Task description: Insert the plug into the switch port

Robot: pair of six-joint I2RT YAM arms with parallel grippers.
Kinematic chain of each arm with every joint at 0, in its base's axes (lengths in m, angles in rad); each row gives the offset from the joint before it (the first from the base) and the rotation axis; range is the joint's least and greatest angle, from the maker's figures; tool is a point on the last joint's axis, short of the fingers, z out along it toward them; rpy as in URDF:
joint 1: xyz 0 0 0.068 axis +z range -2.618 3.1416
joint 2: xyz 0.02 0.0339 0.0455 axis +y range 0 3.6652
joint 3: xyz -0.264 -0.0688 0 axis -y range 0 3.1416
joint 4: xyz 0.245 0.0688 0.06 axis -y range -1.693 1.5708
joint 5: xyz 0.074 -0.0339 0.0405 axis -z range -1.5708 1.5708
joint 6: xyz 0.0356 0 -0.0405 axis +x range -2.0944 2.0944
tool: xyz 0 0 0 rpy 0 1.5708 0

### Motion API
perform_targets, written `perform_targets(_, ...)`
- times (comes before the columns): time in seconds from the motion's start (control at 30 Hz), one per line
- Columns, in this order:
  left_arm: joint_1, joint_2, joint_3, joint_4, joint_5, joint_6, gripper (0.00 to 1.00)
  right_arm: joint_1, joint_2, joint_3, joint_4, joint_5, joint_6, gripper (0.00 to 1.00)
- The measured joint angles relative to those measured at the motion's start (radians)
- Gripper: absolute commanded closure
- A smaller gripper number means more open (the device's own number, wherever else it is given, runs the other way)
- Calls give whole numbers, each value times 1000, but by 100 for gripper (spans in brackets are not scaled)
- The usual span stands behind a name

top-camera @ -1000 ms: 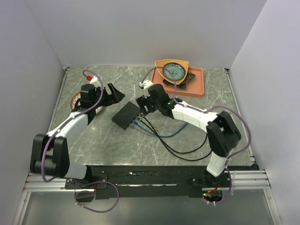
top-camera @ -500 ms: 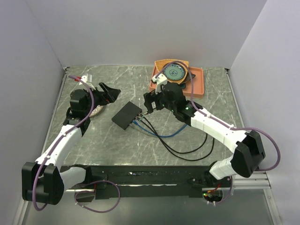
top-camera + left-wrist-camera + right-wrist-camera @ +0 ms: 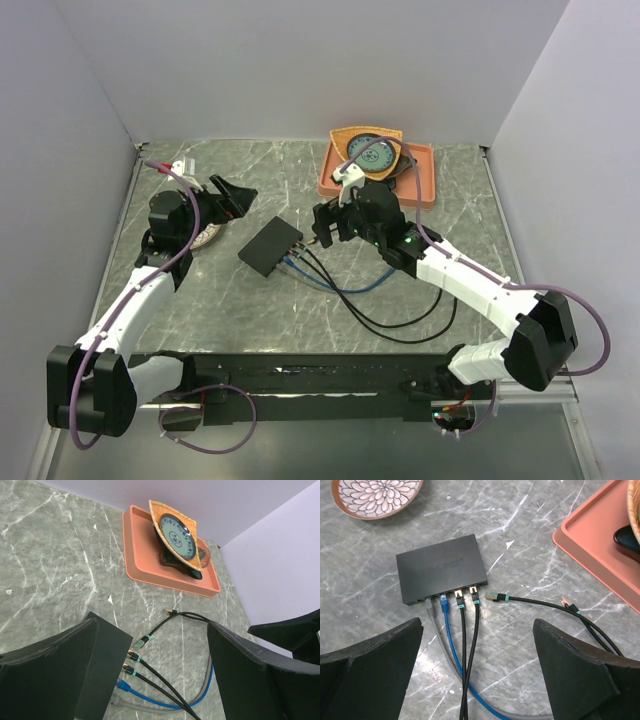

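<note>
You see a grey marble desk (image 3: 530, 525) with a flat black network switch (image 3: 442, 565) lying near its middle. The switch port row (image 3: 451, 593) runs along the thin edge facing the right wrist camera. Four cables already sit there: one grey, one blue and two black.

The loose plug (image 3: 491, 596), gold-tipped with a teal collar on a black cable, lies flat on the desk. It is just to the right of the plugged row, with its tip pointing toward the switch. A second loose plug (image 3: 565, 601) lies further right, near the orange tray (image 3: 590, 545).

Your right hand (image 3: 322, 230) hovers over the cables with its jaws spread wide and holds nothing. Your left hand (image 3: 235, 197) hangs at the far left, also wide open and empty, above a patterned dish (image 3: 375, 495).

The insertion looks finished. You have pushed a plug in and let it go, and are now backing away. You cannot tell from here which port is free.
</note>
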Motion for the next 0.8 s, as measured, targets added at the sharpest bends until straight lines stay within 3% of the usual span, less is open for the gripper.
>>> perform_targets(0.53,0,-49,-30,42,3,3,4,0,-44,-10,9,-102,10,1)
perform_targets(0.8,0,-140,-42,19,-66,13,4,0,-150,-93,40,-141,10,1)
